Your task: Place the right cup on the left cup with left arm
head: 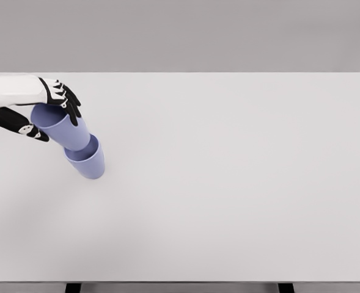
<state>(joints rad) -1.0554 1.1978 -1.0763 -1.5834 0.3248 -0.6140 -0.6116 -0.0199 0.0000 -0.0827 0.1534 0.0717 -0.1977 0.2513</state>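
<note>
Left hand: we see our left hand (45, 113) come in from the left side, up near the far left corner of the table (228, 183).
Fingers: our black fingers (69, 101) curl over the top of the held cup, and the thumb sits below it, so the hand grips it.
Held cup: the purple held cup (63, 128) is tilted, and its bottom end dips into the standing cup.
Standing cup: the purple standing cup (89, 163) is upright on the table, just below and right of our hand.
Right hand: we do not see it.
</note>
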